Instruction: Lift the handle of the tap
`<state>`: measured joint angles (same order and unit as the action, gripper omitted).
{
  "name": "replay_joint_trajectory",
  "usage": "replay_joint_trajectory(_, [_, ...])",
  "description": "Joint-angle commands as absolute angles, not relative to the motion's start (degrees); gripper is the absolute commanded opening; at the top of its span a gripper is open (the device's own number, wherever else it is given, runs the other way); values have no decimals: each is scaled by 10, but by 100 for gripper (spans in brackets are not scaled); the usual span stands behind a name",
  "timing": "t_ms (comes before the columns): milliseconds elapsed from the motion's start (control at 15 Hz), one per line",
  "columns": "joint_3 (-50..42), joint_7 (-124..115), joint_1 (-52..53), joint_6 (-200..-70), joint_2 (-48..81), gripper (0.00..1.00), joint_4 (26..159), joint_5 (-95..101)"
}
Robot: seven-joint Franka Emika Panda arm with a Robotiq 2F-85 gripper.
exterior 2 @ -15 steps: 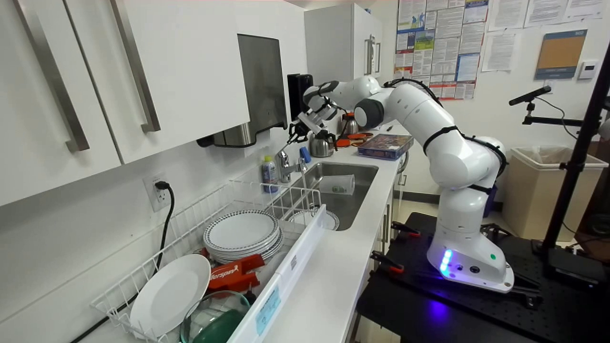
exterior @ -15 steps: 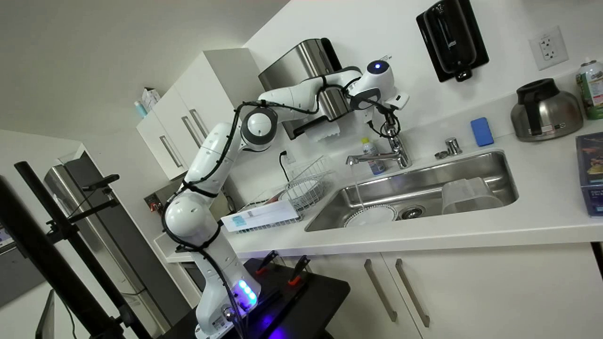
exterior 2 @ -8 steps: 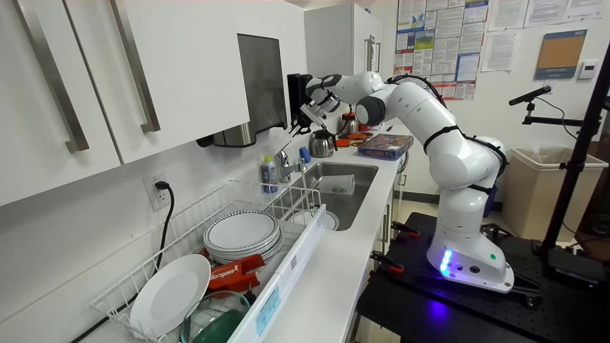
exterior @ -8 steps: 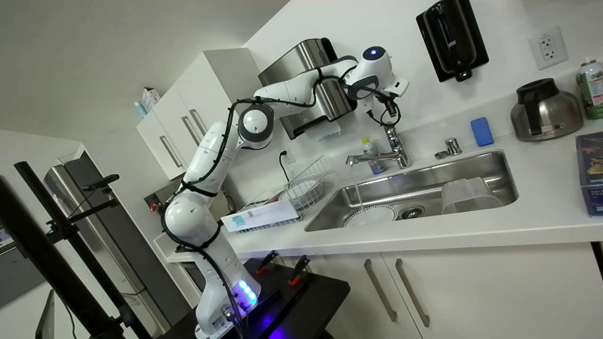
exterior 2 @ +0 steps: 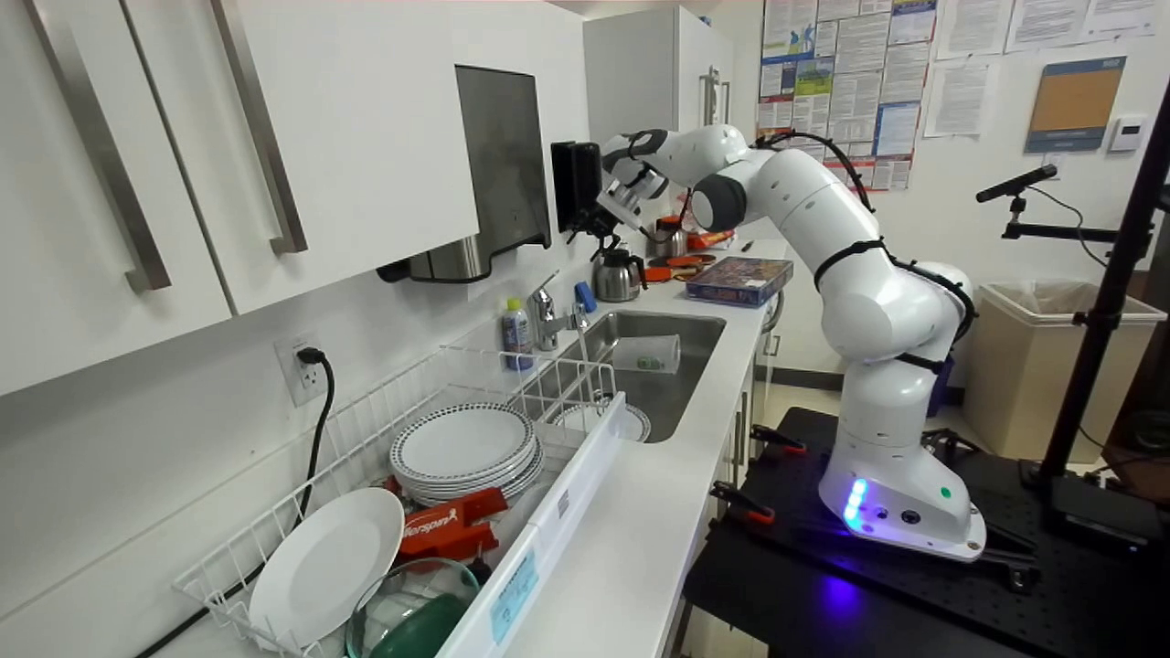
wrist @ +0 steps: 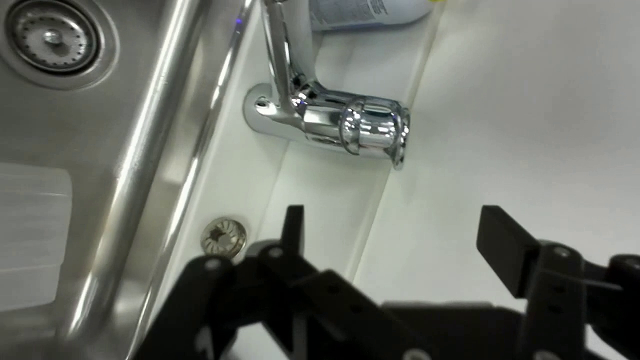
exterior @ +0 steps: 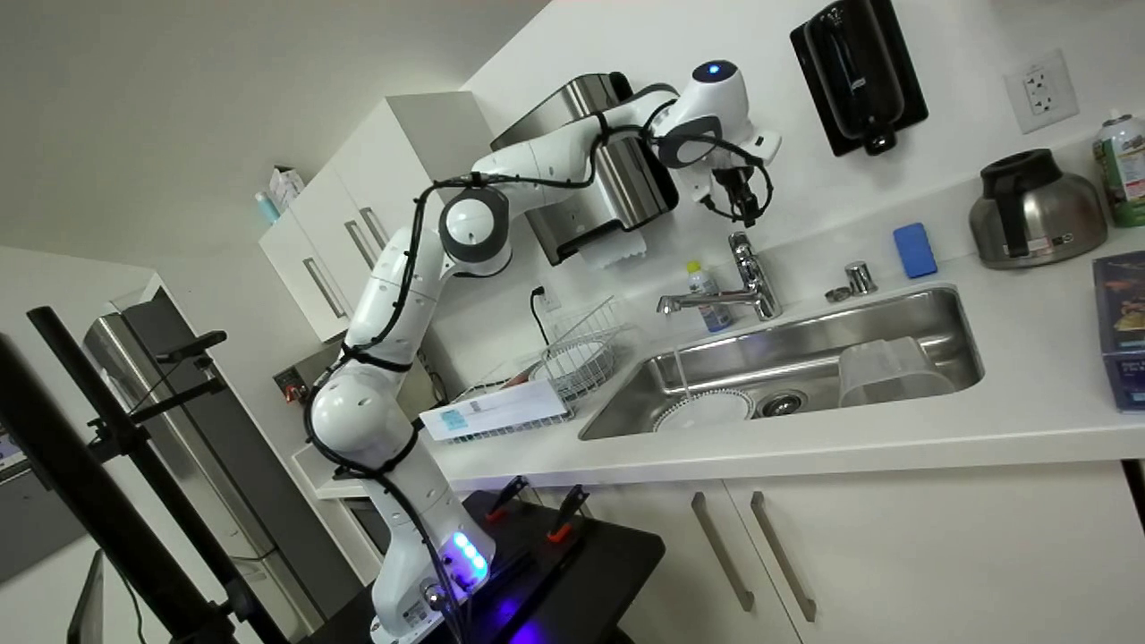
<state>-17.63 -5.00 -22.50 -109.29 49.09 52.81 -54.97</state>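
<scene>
The chrome tap (exterior: 757, 284) stands behind the sink, its long spout reaching over the basin with a thin stream of water falling from it. Its handle (exterior 2: 549, 281) slants upward from the top of the tap body in an exterior view; in the wrist view the handle (wrist: 401, 140) is seen nearly end-on. My gripper (exterior: 744, 213) hangs above the handle with a visible gap, touching nothing. In the wrist view my gripper (wrist: 392, 215) is open, its two black fingers wide apart with only wall and counter showing between them.
The steel sink (exterior: 971, 344) holds a white plate (exterior: 707, 410) and a clear plastic container (exterior: 894, 371). A spray bottle (exterior 2: 516, 334) stands beside the tap, near a wire dish rack (exterior 2: 439, 352). A paper towel dispenser (exterior: 617, 179) hangs near my wrist. Farther along are a blue sponge (exterior: 914, 250) and a metal carafe (exterior: 1038, 210).
My gripper has risen away from the tap's handle, which it was at a second ago, and its fingers have spread apart. The water still runs.
</scene>
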Motion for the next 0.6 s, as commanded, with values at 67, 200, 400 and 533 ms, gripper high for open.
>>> replay_joint_trajectory(67, [-190,109,-236,-1017,408,100,615,-506])
replay_joint_trajectory(200, [-193,188,-242,-1000,378,100,644,-496])
replay_joint_trajectory(400, [-197,285,-242,-987,338,100,689,-483])
replay_joint_trajectory(533, [-198,331,-241,-984,315,100,717,-474])
